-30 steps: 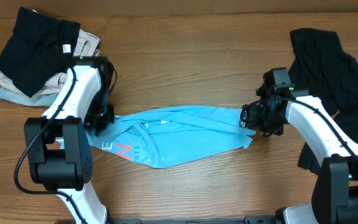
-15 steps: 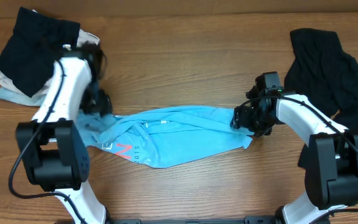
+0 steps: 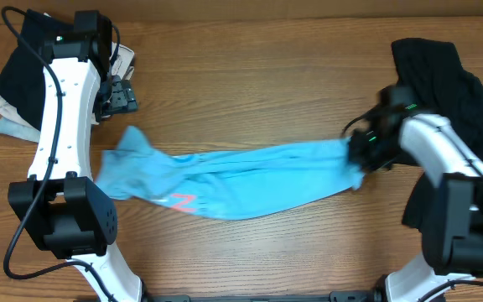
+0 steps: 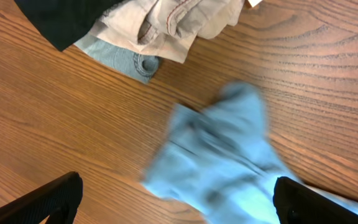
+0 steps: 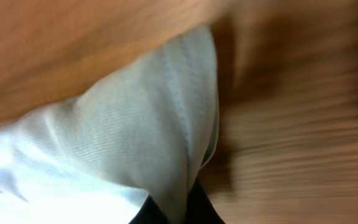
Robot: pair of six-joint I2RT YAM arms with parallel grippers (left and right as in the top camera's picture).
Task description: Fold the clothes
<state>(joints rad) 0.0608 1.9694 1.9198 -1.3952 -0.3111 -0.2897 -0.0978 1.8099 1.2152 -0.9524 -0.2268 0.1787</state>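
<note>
Across the wood-grain table (image 3: 250, 75) the light-blue T-shirt (image 3: 250, 176) lies stretched in a twisted, roped band. Its right end is pinched in the clenched right fingers (image 3: 366, 151) and its left end lies loose and bunched, while the left fingers (image 4: 48, 202) hang spread wide and empty above it, near the pile of other clothes (image 3: 32, 92) at the far-left corner. With only one end held, a pull to the right would likely drag the whole shirt toward the black garment (image 3: 451, 92) instead of flattening it, and the thin pinch could slip off the cloth.
</note>
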